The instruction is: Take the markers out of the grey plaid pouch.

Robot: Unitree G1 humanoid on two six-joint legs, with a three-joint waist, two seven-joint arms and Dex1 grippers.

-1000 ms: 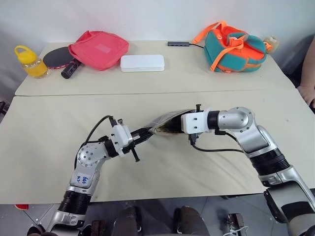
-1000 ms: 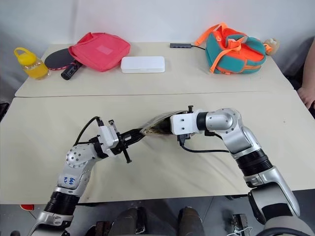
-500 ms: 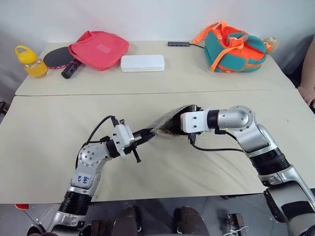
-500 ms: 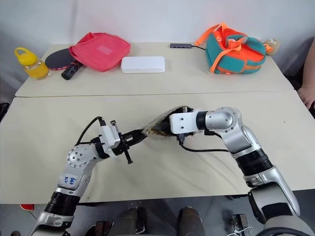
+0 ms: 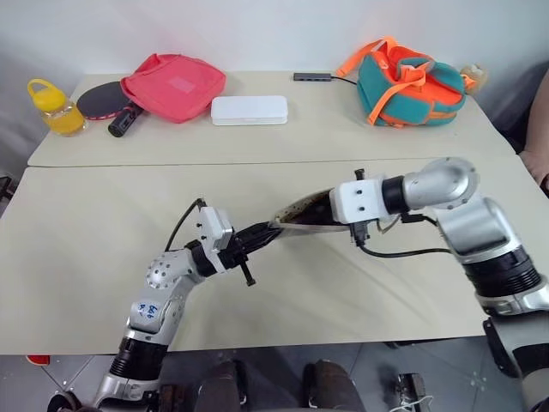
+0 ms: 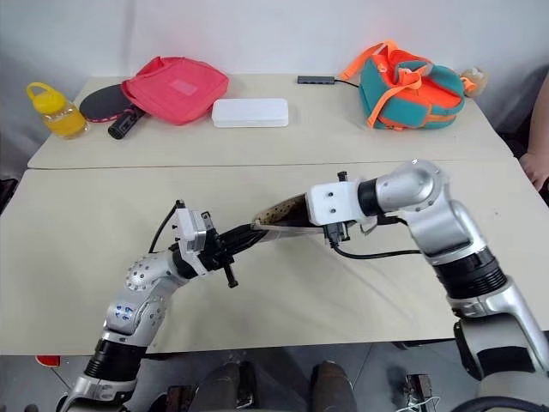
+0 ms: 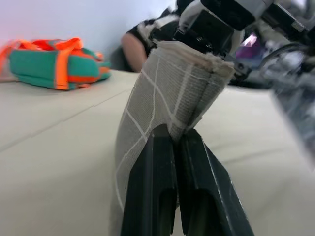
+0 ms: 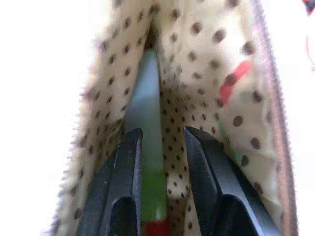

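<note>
Pouch (image 5: pixel 302 209), grey plaid, hangs above the worktop (image 5: pixel 103 215), one end pinched in the closed left gripper (image 5: pixel 268 233); right gripper (image 8: pixel 160 147) sits inside its mouth, narrowly parted around a pale green marker (image 8: pixel 147 123), grip uncertain. Lining caught between the fingers could drag the pouch or drop the marker

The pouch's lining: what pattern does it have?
The lining is cream with dark brown dots, clearest in the right wrist view.

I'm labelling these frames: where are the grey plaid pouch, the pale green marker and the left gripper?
grey plaid pouch (image 7: pixel 162 93): left wrist view, outer plaid fabric.
pale green marker (image 8: pixel 147 123): right wrist view, its shaft inside the pouch.
left gripper (image 7: pixel 176 142): left wrist view, between its fingertips.
</note>
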